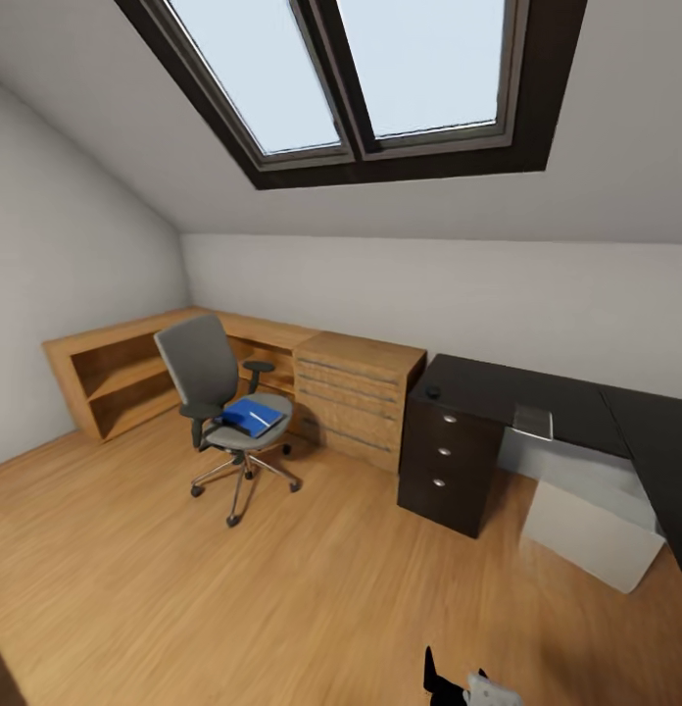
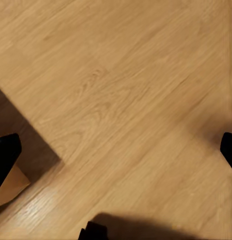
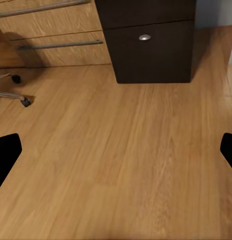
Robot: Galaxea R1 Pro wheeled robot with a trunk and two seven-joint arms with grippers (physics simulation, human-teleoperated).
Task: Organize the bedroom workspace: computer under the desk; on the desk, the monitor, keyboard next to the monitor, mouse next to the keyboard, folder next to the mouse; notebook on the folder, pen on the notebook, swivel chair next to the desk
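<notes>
Far ahead of my fingers: swivel chair (image 1: 228,412) stands out on the floor (image 1: 233,588), well apart from the worktop (image 1: 517,392).
Folder: blue folder (image 1: 253,417) lies on the chair seat, something pale looks to be on it, can't be sure; pen too small to tell.
Mouse: small black mouse (image 1: 433,391) on the worktop's near-left corner, above the drawer unit (image 3: 146,45).
Computer: pale grey computer (image 1: 586,525) sits on the floor under the worktop, so that part looks done.
Monitor/keyboard: a thin pale thing (image 1: 533,422) hangs at the worktop edge, can't identify it.
Left fingers (image 2: 116,160): wide apart, empty, over bare floor.
Right fingers (image 3: 116,150): wide apart, empty, drawer unit ahead of them, chair castors (image 3: 21,97) off to one side.
Progress: early, my guess. Folder, notebook, pen and chair not yet moved.
</notes>
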